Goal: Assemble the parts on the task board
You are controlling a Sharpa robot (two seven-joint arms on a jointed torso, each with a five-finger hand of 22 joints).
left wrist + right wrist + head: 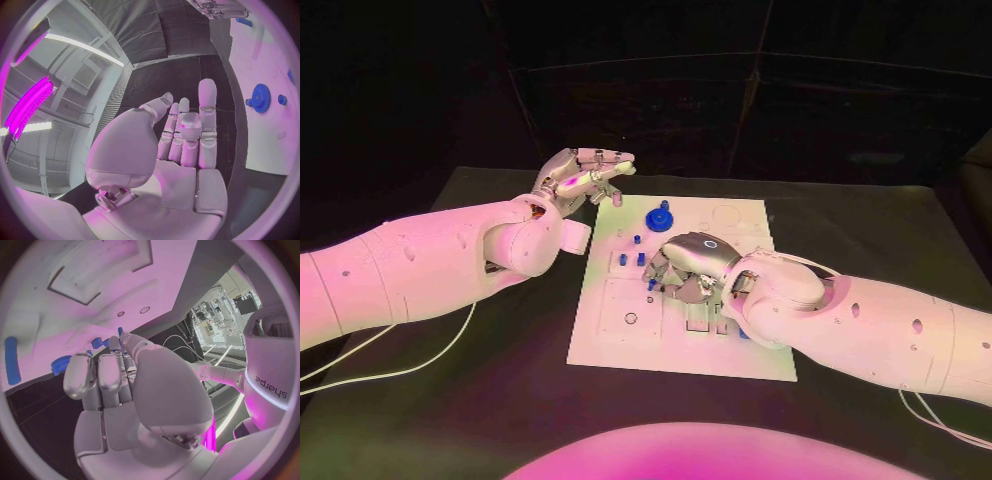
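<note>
From above we see our right hand (687, 272) curled low over the flat white task board (747, 225), while our left wrist camera shows the left hand (184, 131) empty, fingers straight, near a blue toothed gear (260, 95).

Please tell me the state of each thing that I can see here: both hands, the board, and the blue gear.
left hand: raised beside the board's far corner, fingers apart, holding nothing.
right hand: over the board's middle, fingers curled down; any hold is hidden.
task board: flat on the table.
blue gear: on the board.
</note>
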